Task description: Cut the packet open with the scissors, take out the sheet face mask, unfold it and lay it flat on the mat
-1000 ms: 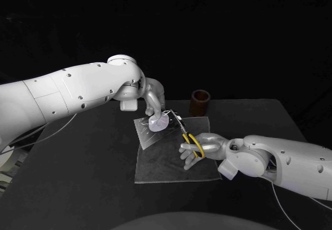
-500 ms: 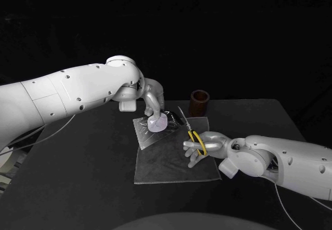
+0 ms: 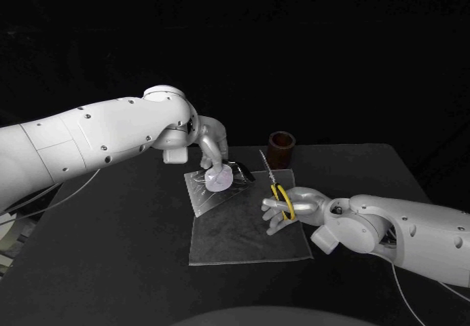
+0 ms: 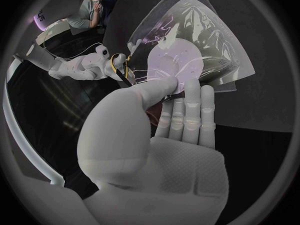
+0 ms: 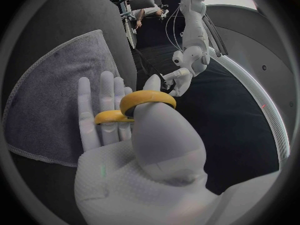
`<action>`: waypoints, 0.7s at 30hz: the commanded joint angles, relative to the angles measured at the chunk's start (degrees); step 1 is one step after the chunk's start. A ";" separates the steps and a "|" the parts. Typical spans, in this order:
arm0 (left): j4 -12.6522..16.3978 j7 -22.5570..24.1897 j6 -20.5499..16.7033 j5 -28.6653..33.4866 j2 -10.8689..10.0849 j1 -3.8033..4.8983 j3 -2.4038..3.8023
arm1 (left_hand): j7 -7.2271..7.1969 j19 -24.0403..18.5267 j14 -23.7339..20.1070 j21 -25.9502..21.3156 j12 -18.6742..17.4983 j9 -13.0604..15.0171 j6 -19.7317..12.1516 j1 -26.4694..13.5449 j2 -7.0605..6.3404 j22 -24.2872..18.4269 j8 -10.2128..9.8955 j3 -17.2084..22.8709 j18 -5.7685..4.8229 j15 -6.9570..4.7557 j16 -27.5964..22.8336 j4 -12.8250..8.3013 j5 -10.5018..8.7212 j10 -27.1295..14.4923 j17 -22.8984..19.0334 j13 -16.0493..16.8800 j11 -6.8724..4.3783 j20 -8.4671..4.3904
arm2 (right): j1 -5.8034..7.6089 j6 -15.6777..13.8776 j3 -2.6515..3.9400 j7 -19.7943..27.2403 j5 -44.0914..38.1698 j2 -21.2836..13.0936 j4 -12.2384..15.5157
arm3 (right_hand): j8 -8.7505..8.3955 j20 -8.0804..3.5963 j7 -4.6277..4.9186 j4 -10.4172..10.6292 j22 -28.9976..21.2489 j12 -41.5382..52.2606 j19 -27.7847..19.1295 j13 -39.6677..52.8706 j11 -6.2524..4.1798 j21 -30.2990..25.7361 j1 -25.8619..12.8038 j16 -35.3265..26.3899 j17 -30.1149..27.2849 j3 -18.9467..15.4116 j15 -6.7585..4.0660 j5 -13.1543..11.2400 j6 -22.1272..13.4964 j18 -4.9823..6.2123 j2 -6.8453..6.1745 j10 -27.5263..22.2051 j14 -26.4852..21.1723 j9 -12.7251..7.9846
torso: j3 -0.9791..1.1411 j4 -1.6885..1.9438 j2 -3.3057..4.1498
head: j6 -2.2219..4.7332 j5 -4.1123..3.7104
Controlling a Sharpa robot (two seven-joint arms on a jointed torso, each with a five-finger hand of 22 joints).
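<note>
Left hand (image 3: 214, 145) pinch on packet (image 3: 210, 187), tilted over mat's (image 3: 245, 238) far edge; clear crinkled film, pale round patch, writing illegible. Right hand (image 3: 294, 208) grip on yellow-handled scissors (image 3: 278, 192), blades up, just beside packet.

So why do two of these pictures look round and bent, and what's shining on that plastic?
Left wrist view: a fisheye lens bends everything into a circle, and light glints off the packet held by the left hand. Right wrist view: same lens, so the mat looks bowed. Head view: straight lines, black surroundings.
</note>
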 commanded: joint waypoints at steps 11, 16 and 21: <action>0.36 1.63 0.40 -0.38 -0.76 -0.71 0.02 | -0.06 0.22 0.02 0.21 0.37 0.11 0.27 -0.05 0.64 0.04 0.23 0.31 0.78 -0.30 0.31 -0.03 0.26 5.41 -0.08 3.28 -2.07 -0.21 | 0.83 -2.23 0.31 6.90 -0.41 0.13 0.75 | -8.67 1.37 2.40 -2.55 -0.55 -5.79 -1.38 -3.30 3.05 -0.99 6.26 -5.02 -0.47 -1.31 1.87 -0.63 -1.47 5.06 3.81 -0.63 -3.17 -2.79 | -0.04 -0.01 0.02 | 0.35 0.15; -0.22 1.02 0.53 1.25 -0.51 -0.78 -0.08 | -0.06 0.21 0.01 0.21 0.38 0.13 0.27 -0.08 0.64 0.03 0.23 0.32 0.78 -0.30 0.31 -0.02 0.26 5.40 -0.09 3.29 -2.06 -0.21 | 1.06 -2.52 0.32 7.76 0.05 0.86 0.88 | -11.64 2.39 3.63 -4.01 -0.88 -5.73 -2.39 -5.81 4.49 -1.52 5.59 -8.17 -2.18 -1.35 3.22 -0.57 -1.45 4.99 2.44 -4.44 -5.90 -4.67 | 0.00 0.07 0.00 | 0.45 0.08; -1.10 0.54 0.57 3.44 -0.19 -0.81 -0.59 | -0.05 0.20 0.01 0.21 0.39 0.15 0.26 -0.11 0.64 0.02 0.23 0.34 0.77 -0.30 0.32 -0.01 0.26 5.39 -0.10 3.30 -2.06 -0.21 | 1.16 -2.67 0.32 8.05 1.25 2.20 0.57 | -14.79 3.40 5.07 -6.34 -1.16 -5.62 -3.40 -8.70 6.08 -1.84 3.95 -11.25 -4.39 -1.31 4.74 -0.35 -3.73 4.84 0.59 -8.92 -9.54 -6.29 | -0.04 -0.06 -0.02 | 0.51 0.07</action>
